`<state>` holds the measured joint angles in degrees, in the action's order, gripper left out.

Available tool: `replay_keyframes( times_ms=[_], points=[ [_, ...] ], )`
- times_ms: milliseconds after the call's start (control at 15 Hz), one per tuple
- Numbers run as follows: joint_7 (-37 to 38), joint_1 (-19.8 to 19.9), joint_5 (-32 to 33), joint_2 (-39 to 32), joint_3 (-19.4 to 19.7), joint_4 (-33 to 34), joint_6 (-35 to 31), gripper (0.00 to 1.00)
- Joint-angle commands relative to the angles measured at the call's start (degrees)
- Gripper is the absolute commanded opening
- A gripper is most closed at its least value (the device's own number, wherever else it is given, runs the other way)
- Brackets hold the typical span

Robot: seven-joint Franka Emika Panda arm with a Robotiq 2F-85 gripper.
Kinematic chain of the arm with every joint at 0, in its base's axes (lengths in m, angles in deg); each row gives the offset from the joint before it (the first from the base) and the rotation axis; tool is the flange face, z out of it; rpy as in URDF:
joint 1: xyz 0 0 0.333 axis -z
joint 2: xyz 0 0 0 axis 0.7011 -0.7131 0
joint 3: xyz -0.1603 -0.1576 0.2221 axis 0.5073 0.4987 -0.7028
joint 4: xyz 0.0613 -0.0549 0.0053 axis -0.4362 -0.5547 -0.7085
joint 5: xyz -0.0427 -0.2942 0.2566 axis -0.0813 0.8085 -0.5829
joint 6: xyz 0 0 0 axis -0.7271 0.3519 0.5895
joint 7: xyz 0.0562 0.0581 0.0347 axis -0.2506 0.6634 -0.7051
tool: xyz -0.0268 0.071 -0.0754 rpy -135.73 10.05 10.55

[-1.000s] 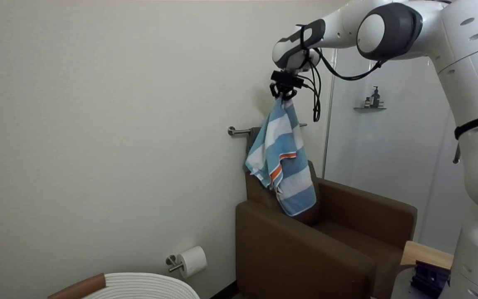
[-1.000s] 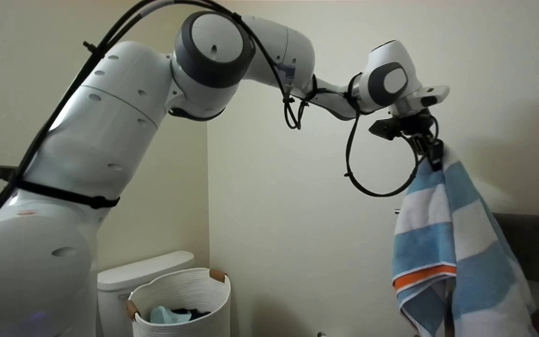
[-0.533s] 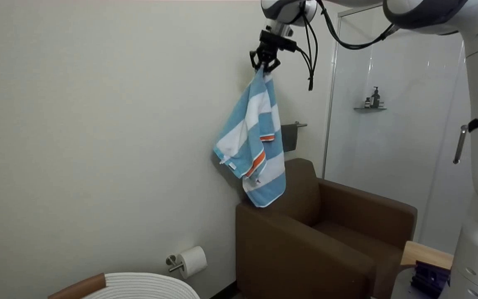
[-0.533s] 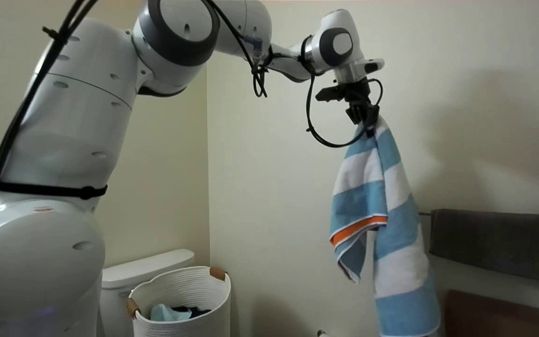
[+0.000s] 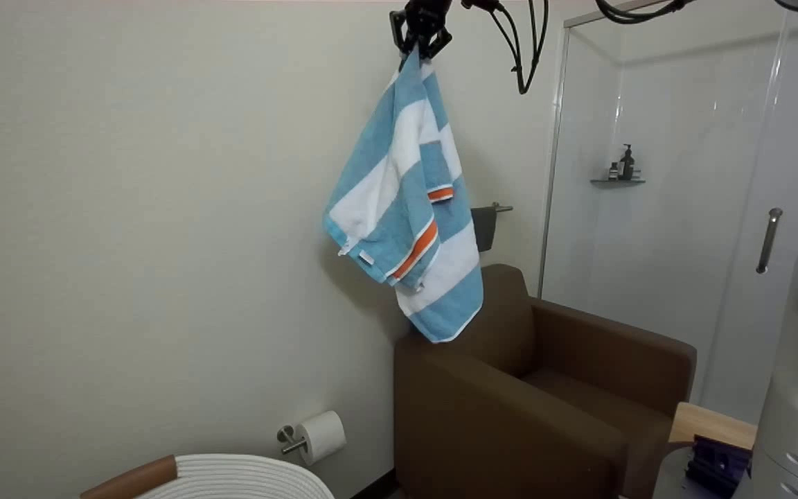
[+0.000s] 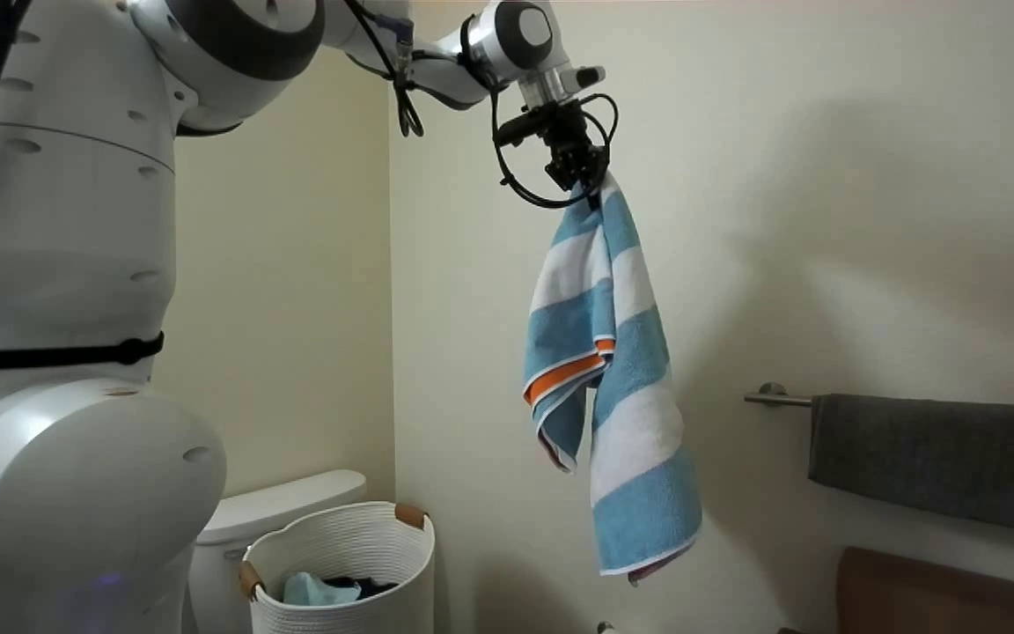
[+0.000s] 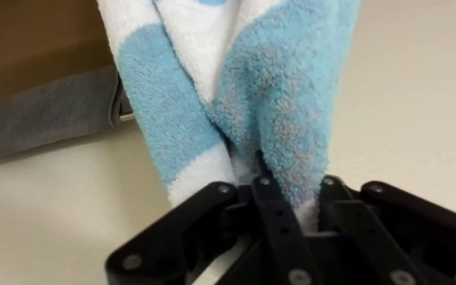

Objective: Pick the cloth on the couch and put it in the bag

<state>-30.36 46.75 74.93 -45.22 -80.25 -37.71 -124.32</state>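
Note:
The cloth is a blue and white striped towel with orange bands; it hangs in the air in both exterior views (image 5: 402, 180) (image 6: 639, 423) and fills the upper middle of the wrist view (image 7: 291, 91). My gripper (image 5: 415, 55) is shut on its top; the gripper also shows in an exterior view (image 6: 593, 189) and in the wrist view (image 7: 291, 186). The bag is a white woven basket (image 6: 406, 586) with brown handles, holding pale blue and dark cloth; its rim shows in an exterior view (image 5: 233, 475). The couch is a brown armchair (image 5: 510, 423), behind the towel's lower end.
A grey towel (image 6: 938, 462) hangs on a wall rail (image 6: 775, 398) above the armchair. A toilet (image 6: 278, 502) stands behind the basket. A toilet paper roll (image 5: 323, 436) is on the wall between basket and armchair. A glass shower (image 5: 662, 229) is beyond the armchair.
My gripper has risen and moved away from the armchair toward the basket's side, carrying the hanging towel. The grey towel and its rail have come into fuller view. The basket has not moved.

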Motion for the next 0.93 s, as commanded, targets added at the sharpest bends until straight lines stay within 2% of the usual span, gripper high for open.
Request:
replay_keyframes(
  times_ms=[0,267,333,467,600,867],
  points=[
    [0.06,-0.14,0.0,0.01,0.0,-0.06,0.27,0.16],
    [0.06,0.01,-0.01,-1.58,0.38,-0.25,0.27,0.16],
    [0.06,0.01,-0.01,-1.71,0.4,-0.25,0.27,0.09],
    [-2.4,-0.72,-3.85,-1.45,-0.42,-1.6,0.26,0.1],
    [-5.82,-2.46,-5.69,0.49,-2.44,-5.15,-0.37,0.09],
    [-8.55,-7.04,-5.03,3.51,-6.94,-9.46,0.5,0.09]
  ],
)
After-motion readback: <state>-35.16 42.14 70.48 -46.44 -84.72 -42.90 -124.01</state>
